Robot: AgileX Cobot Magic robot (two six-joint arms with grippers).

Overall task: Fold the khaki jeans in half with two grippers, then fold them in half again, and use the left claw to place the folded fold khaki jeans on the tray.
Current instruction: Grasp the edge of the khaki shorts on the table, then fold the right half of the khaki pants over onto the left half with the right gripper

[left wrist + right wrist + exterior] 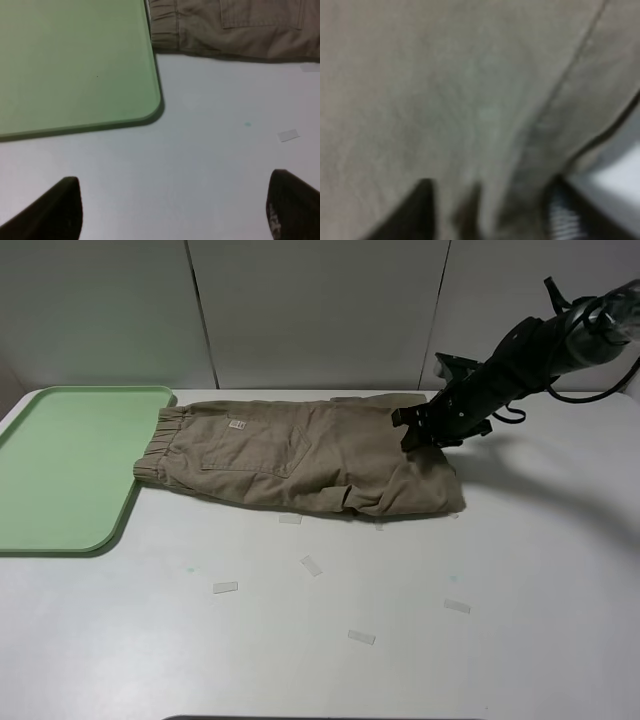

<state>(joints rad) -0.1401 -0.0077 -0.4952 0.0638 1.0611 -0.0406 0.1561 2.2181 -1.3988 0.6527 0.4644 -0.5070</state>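
Seen from the high camera, the khaki jeans (290,455) lie lengthwise across the white table (540,570), their gathered waist end against the rim of the mint-green tray (70,465) at left. The right gripper (412,435) reaches in from the right and comes down on the leg end, its black arm hiding the far hem corner. Scraps of clear tape (312,565) dot the bare tabletop in front. In the left wrist view, the left claw (172,215) hangs over bare table, its fingertips (65,210) spread wide with nothing between them. Beyond it lie a tray corner (145,107) and the waistband. In the blurred right wrist view, khaki cloth fills the frame. The dark fingers (420,210) are drawn in on a bunched ridge of it.
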